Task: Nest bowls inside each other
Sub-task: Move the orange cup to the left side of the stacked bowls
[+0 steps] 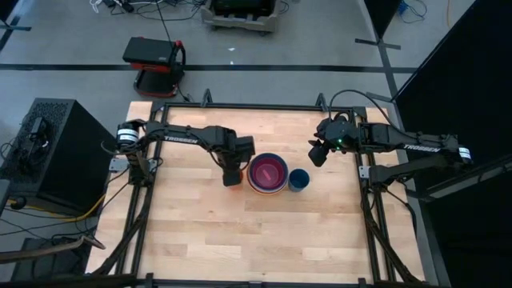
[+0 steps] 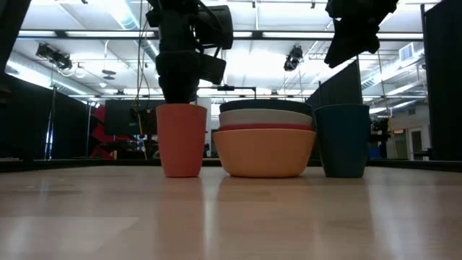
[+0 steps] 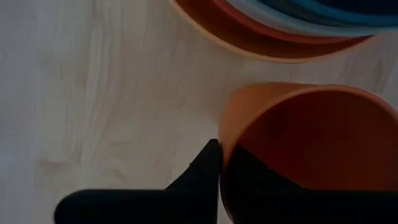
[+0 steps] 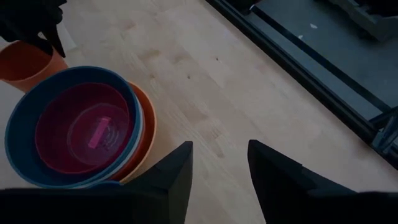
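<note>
The bowls stand nested in one stack at the table's middle: a yellow-orange bowl outermost, then red, white and teal rims, and the magenta bowl innermost. Just left of the stack an orange cup stands upright on the table, with my left gripper shut on its rim from above. A dark-blue cup stands just right of the stack. My right gripper hovers open above the table, to the right of the blue cup and farther back, with nothing between its fingers. My left gripper pinches the orange cup's wall at the rim, on the side toward the table's far edge. One finger is outside the cup and the other inside it. The fingers point down from above. The cup stands upright with its base on the table.
Bare wooden tabletop lies in front of the three things and toward the left edge. A black metal frame runs along the table's sides. Beyond the far edge a red and black box sits on the floor.
</note>
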### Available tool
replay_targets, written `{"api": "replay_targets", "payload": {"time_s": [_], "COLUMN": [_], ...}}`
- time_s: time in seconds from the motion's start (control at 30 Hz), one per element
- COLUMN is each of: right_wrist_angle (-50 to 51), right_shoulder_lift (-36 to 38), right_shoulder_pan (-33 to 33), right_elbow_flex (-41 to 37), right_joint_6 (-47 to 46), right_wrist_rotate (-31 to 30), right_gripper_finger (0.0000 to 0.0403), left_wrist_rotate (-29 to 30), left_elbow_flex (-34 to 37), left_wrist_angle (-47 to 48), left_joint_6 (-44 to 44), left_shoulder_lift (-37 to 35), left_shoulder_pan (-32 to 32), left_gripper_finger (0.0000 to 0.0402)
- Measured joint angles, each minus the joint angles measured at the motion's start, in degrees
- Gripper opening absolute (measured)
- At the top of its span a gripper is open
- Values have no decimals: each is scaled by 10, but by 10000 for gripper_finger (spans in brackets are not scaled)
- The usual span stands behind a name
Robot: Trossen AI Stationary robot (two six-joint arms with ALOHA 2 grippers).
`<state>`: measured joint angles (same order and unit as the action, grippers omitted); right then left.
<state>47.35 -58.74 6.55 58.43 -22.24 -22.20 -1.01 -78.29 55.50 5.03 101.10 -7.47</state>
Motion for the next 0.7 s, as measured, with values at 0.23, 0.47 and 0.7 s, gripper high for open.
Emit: {"api": "replay_targets", "payload": {"time_s": [0.23, 0.47, 0.7], "right_wrist_angle": [0, 0, 0], "right_shoulder_lift": [0, 0, 0], "right_shoulder_pan": [0, 0, 0], "right_elbow_flex": [0, 0, 0], "right_joint_6": [0, 0, 1], "right_wrist_rotate": [0, 0, 0], "right_gripper_finger": [160, 163, 159], "left_wrist_rotate": [5, 9, 9], "left_elbow_flex": [0, 0, 0], "left_wrist_angle": [-11, -20, -20], "left_joint_6": [0, 0, 1], "left_shoulder_lift": [3, 3, 3], "left_shoulder_pan": [0, 0, 0], "left_gripper_finger": [0, 0, 23]}}
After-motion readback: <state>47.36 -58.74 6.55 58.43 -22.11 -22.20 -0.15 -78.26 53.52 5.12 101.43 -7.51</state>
